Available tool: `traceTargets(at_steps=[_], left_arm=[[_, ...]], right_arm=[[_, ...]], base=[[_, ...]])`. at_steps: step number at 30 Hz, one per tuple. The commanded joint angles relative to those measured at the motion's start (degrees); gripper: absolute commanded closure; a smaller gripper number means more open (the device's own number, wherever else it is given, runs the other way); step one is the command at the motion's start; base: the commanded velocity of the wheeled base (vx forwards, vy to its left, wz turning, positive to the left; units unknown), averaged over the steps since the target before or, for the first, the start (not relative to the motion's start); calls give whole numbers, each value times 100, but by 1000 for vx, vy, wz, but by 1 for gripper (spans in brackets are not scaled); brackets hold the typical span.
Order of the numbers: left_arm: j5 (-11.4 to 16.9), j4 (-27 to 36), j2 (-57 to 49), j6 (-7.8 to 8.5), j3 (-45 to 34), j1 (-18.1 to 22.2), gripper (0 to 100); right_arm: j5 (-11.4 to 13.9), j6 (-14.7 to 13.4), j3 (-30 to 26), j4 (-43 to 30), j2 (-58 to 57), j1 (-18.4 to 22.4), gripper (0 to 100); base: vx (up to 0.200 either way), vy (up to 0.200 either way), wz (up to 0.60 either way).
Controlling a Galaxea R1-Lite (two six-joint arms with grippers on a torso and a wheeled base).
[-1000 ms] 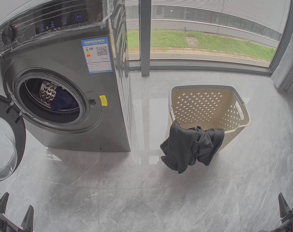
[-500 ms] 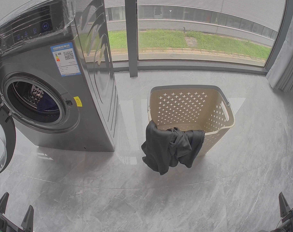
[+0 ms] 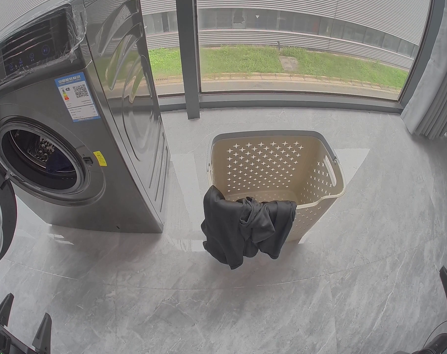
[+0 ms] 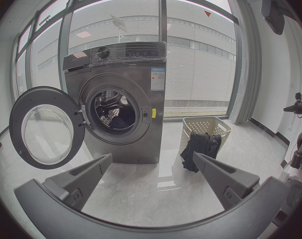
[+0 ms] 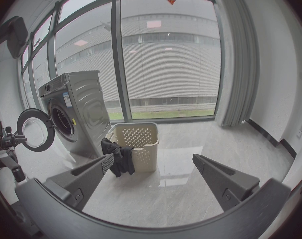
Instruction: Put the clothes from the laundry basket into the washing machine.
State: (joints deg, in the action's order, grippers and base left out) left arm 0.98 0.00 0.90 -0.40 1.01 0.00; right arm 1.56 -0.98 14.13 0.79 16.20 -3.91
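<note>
One dark garment [image 3: 243, 229] hangs over the near rim of the cream laundry basket [image 3: 270, 134], most of it draped down the outer wall toward the grey tiled floor [image 3: 184, 310]. The basket stands on that floor, near the washing machine [image 3: 130, 138], to its right, before a tall window [image 3: 292, 35]. The machine's round door [image 4: 46, 128] is swung wide open, and a dark blue cloth [image 3: 60, 163] lies inside the drum. The left claw [image 4: 151, 156] is released, its fingers spread with nothing between them, well apart from the machine. The right claw [image 5: 152, 156] is likewise spread and empty, well apart from the basket.
</note>
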Motion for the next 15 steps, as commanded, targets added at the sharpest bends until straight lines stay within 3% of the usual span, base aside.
traceTargets(at_steps=[1,5,10,15], left_arm=[[-1,0,-90,-13,-101,0,0],[-1,0,-90,-13,-101,0,0],[-18,0,-90,-48,-101,0,0],[-18,0,-90,-39,-101,0,0]], right_arm=[[231,-131,415,1125,3636,-1076,0],[222,-430,450,1793,4805,-1551,0],[160,-1151,916,2144,6018,-2008,0],[169,-1274,1285,2162,6721,-2043,0]], base=[[0,0,0],[0,0,0],[0,0,0],[0,0,0]])
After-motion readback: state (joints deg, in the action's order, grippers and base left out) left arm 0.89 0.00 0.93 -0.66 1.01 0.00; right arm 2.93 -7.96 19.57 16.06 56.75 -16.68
